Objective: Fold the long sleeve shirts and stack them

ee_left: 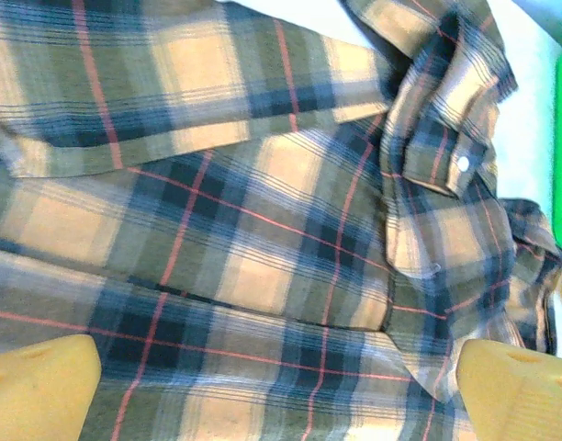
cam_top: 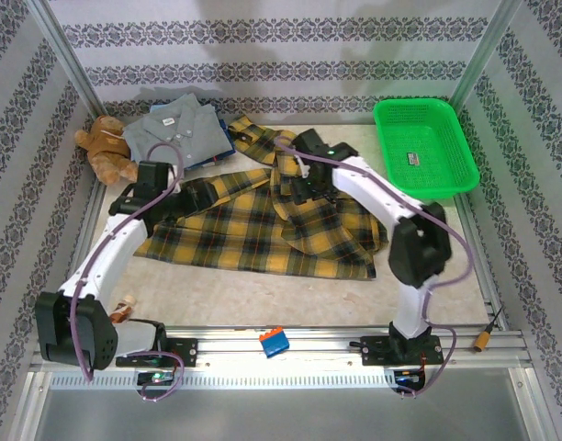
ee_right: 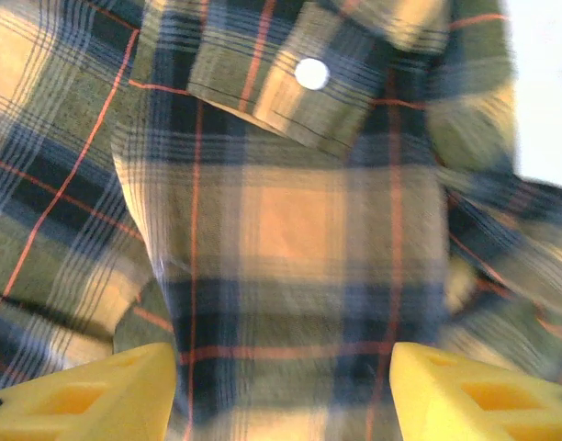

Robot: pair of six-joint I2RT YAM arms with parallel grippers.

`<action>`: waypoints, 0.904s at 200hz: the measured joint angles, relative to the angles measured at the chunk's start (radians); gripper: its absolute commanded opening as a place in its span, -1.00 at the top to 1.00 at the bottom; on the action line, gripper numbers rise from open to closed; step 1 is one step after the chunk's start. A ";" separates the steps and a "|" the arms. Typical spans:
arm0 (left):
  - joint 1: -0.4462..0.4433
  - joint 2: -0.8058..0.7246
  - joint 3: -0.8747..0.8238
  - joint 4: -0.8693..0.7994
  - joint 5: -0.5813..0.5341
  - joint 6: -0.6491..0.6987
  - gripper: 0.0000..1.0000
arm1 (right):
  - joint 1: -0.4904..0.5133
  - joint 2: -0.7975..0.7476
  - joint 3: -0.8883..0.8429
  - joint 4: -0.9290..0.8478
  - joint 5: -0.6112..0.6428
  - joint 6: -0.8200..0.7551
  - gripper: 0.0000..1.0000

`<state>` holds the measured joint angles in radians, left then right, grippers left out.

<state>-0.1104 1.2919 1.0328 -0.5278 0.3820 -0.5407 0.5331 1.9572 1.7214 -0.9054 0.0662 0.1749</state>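
**Plaid shirt, mid-fold.** The mustard-and-dark plaid flannel shirt lay spread across the middle of the counter. Its body was flat toward the left, while its right half was bunched, with a sleeve trailing toward the far edge. The left fingers stood wide apart above the shirt's left part and grasped nothing. The right fingers were likewise parted over the rumpled right part, just below a buttoned cuff, with cloth beneath them but none pinched.

The step in hand appeared to be the first fold of this shirt, between grasps. The next move probably called for a fresh hold on a sleeve or side hem, so that the loose sleeve could be laid across the body before the halves were doubled. The bunching on the right would likely need flattening first.

A grey collared shirt sat at the far left corner, on a blue garment whose edge showed beneath it. A brown teddy bear lay just beside them. A green plastic basket occupied the far right corner, well apart from the plaid. A small blue-and-orange block rested at the near edge. None of these obstructed the fold, though the trailing sleeve lay near the grey shirt.
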 measured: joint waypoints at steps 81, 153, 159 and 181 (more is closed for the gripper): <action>-0.079 0.031 0.024 0.000 0.006 0.018 -1.00 | 0.059 0.383 0.428 -0.045 0.137 -0.127 -0.26; -0.079 -0.014 0.009 -0.017 -0.031 0.022 -1.00 | 0.058 0.519 0.574 -0.077 0.151 -0.148 -0.14; -0.079 -0.018 0.006 -0.020 -0.034 0.022 -1.00 | 0.058 0.526 0.574 -0.079 0.151 -0.148 -0.11; -0.079 -0.031 -0.007 -0.027 -0.047 0.022 -1.00 | 0.056 0.549 0.574 -0.090 0.150 -0.141 0.08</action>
<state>-0.1898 1.2606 1.0260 -0.5545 0.3347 -0.5186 0.5896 2.5065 2.2955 -0.9955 0.2165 0.0341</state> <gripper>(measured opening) 0.999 0.504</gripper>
